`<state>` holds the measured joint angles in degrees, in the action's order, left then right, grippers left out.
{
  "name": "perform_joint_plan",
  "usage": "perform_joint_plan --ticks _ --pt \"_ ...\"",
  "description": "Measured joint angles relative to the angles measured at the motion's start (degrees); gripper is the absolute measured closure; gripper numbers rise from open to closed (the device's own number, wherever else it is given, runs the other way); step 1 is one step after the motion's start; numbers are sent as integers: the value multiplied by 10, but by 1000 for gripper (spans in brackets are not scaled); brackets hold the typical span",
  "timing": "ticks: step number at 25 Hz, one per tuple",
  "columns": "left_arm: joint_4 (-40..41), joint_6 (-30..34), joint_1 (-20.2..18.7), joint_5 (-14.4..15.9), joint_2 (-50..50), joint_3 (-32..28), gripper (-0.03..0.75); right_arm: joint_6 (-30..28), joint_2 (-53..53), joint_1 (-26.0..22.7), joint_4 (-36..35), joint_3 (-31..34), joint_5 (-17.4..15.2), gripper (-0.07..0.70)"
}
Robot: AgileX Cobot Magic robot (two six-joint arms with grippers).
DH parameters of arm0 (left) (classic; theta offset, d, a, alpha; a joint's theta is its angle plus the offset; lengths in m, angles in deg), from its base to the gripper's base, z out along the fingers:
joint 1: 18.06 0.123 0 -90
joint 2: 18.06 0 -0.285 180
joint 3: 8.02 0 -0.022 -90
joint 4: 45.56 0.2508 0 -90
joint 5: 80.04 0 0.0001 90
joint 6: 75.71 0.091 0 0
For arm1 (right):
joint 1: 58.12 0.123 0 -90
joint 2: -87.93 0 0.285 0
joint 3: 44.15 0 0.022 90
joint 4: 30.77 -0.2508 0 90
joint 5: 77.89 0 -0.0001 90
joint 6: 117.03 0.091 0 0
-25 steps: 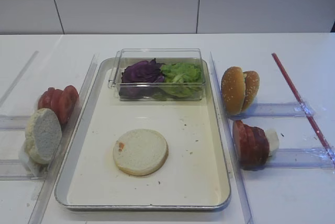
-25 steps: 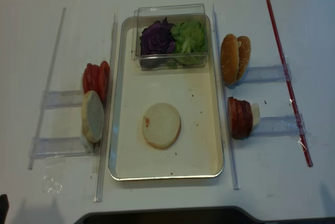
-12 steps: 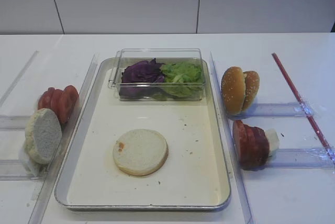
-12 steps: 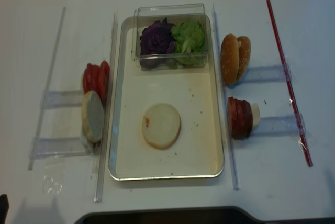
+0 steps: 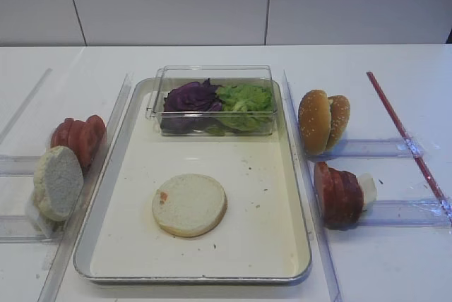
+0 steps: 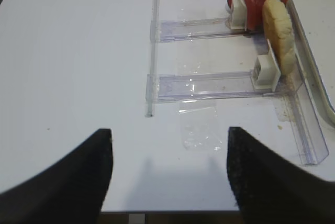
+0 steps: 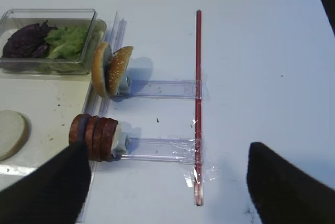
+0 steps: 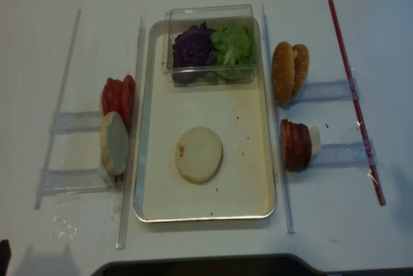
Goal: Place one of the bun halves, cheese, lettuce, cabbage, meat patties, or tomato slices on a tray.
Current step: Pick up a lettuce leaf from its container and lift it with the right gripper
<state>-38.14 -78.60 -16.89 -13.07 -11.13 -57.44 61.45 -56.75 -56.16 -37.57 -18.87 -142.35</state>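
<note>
You see the tray (image 5: 134,108) at the centre of the white table (image 5: 395,62), with one pale bun half (image 5: 189,204) lying cut face up on its cream bottom, nearer the front rim. A clear plastic box (image 5: 212,76) sits at the tray's far end, with the cabbage (image 5: 189,97) in its left part and the lettuce (image 5: 245,97) in its right part, the two touching. To the left of the tray, the tomato slices (image 5: 78,136) stand on edge in a row, and a second pale bun half (image 5: 58,182) stands on edge just in front of them in a clear rack (image 6: 209,85). To the right of the tray, two sesame bun halves (image 5: 323,120) stand upright together, and the meat patties (image 5: 337,192) stand in a row nearer the front. A red rod (image 5: 406,133) lies on the table further right. The right gripper (image 7: 165,187) stands wide with nothing between its dark fingers (image 7: 285,187), above the table near the patties. The left gripper (image 6: 170,174) also stands wide and holds nothing, over bare table left of the rack.
</note>
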Motion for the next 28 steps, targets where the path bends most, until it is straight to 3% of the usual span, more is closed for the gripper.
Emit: perform_joint_plan --ticks 11,21,28 --pt "0 0 0 1 0 0 246 -50 187 0 -84 -94 -18 10" --pt "0 0 0 1 0 0 246 -87 382 0 -176 -241 -73 15" --pt "0 0 0 1 0 0 246 -92 501 23 -196 -361 -74 19"
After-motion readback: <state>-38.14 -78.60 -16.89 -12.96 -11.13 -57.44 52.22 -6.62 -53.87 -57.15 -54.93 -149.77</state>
